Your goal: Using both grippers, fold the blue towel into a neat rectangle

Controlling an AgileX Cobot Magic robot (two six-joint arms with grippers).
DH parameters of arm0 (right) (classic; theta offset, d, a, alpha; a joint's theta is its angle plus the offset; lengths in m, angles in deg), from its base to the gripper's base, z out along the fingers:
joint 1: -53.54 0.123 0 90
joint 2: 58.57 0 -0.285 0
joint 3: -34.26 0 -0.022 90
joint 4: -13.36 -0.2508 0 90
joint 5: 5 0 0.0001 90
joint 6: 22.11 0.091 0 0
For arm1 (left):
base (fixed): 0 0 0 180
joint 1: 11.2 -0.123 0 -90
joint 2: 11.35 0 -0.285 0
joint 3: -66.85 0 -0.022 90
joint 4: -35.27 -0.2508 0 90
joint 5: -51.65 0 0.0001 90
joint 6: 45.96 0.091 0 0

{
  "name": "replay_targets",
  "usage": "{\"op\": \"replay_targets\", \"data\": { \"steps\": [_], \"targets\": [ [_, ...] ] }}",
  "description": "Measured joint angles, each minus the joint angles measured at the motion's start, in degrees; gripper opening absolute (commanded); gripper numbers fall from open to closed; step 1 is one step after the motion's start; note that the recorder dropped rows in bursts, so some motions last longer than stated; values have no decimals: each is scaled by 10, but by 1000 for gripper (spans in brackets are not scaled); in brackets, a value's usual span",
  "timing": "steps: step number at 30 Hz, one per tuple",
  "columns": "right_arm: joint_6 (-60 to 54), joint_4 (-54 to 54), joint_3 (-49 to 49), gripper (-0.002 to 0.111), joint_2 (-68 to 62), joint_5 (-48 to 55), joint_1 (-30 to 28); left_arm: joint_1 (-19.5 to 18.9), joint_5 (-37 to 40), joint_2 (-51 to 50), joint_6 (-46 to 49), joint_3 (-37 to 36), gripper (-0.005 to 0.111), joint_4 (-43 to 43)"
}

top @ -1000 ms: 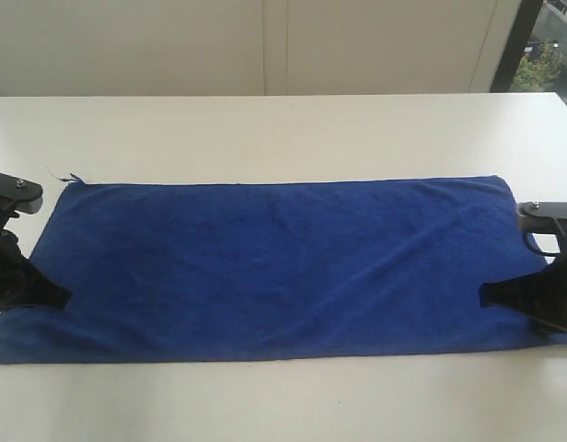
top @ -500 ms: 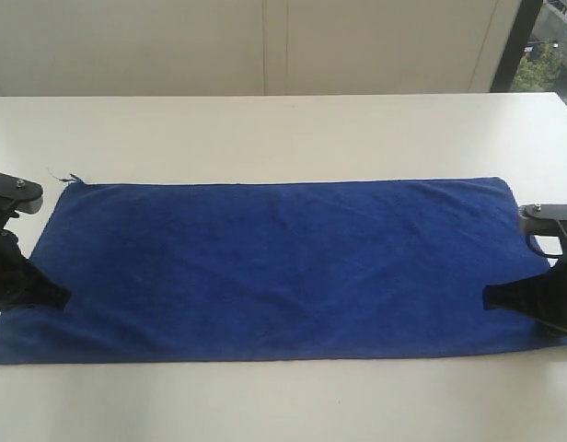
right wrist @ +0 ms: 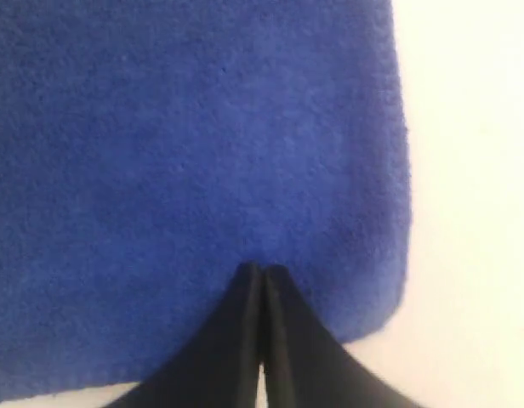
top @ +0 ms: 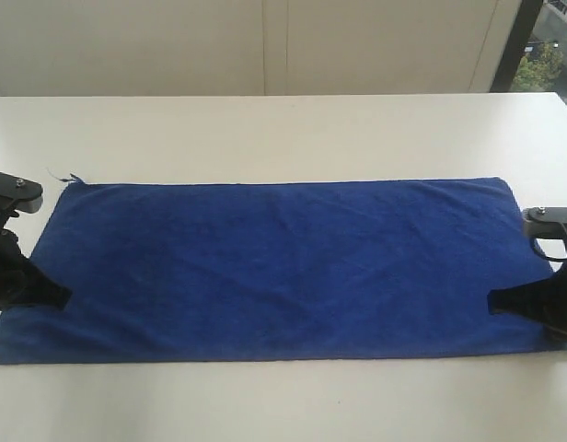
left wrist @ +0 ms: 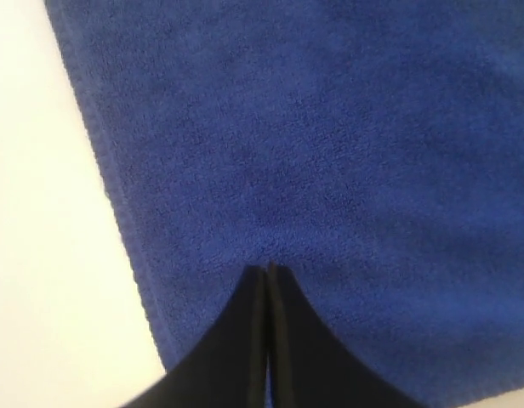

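1. Edging outward since a second ago, the right gripper (top: 493, 300) is now sitting a little nearer the towel's right short edge, while the left gripper (top: 63, 296) is staying where it was.
2. Both pairs of jaws are pressing tight together. In the left wrist view the dark fingertips (left wrist: 250, 306) are meeting in a thin seam and touching the cloth. The right wrist view is showing the same with its fingertips (right wrist: 245, 299). Whether any cloth is being pinched between them I cannot tell.
3. Each gripper is resting on the blue towel (top: 274, 267) just inside a short edge, toward the near corner on its side.
4. That towel is lying spread flat and lengthwise across the white table (top: 283, 129), showing only faint creases, with a loose thread (top: 63, 176) straying from its far left corner.
5. Bare tabletop is running all around the cloth, wider on the far side.
6. Behind the table a pale panelled wall (top: 265, 46) is standing, and at the far right a dark-framed window (top: 527, 41) is letting in a glimpse of green foliage (top: 541, 64).
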Motion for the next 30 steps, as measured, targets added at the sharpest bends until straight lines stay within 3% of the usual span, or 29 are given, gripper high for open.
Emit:
{"op": "replay_targets", "data": {
  "steps": [11,17,26,30],
  "targets": [
    [2,0,0,0,94,-39,0,0,-9,0,0,0,0,1],
    [2,0,-11,0,95,-162,0,0,-22,0,0,0,0,11],
    [-12,0,-12,0,95,-193,0,0,-52,3,-7,0,0,32],
    [-17,0,-12,0,97,-196,0,0,-31,83,-13,0,0,32]
  ]
}}
